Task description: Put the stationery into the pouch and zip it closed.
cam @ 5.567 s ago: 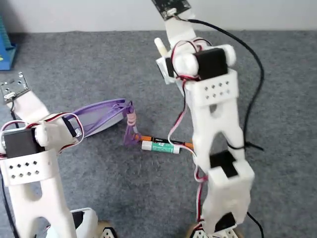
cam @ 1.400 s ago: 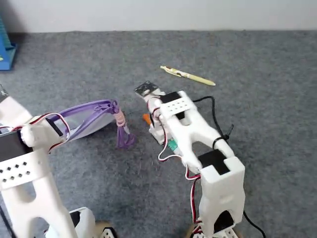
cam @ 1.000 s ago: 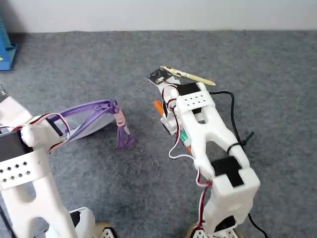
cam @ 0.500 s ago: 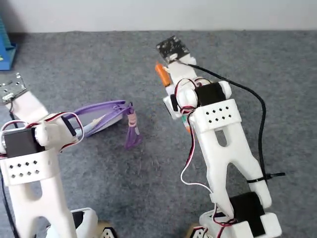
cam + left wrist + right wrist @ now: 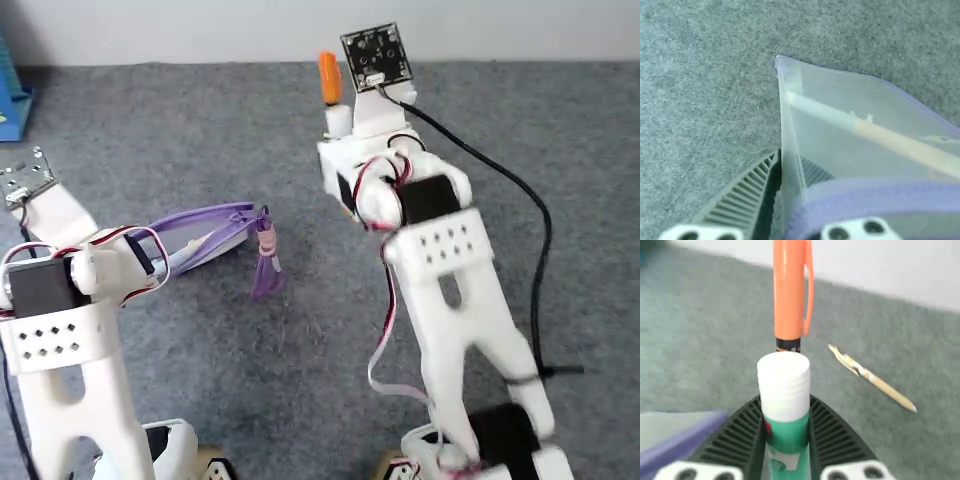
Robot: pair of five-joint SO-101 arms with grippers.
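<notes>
your right end effector (image 5: 785, 402) is clamped on the glue stick (image 5: 783, 375), with the orange pen (image 5: 790, 290) alongside. both point toward 12 o'clock in the high view, raised off the worktop (image 5: 180, 120). the pouch (image 5: 205, 228) lies at about 7 o'clock from it, mouth toward the right arm, its edge pinched by the left end effector (image 5: 790, 167).

Setting: a robotics test station of the lab or hobby-workshop type. Indicators:

- Two white printed-plastic arms, the left arm (image 5: 60, 330) and the right arm (image 5: 450, 290).
- Exposed servo wiring (image 5: 383, 335) and a bare camera board (image 5: 376, 55) at the right arm's wrist.
- The bench (image 5: 150, 130) has a grey carpet-like covering and ends at a plain white wall (image 5: 200, 30).
- A blue object (image 5: 12, 95) sits at the bench edge.
</notes>
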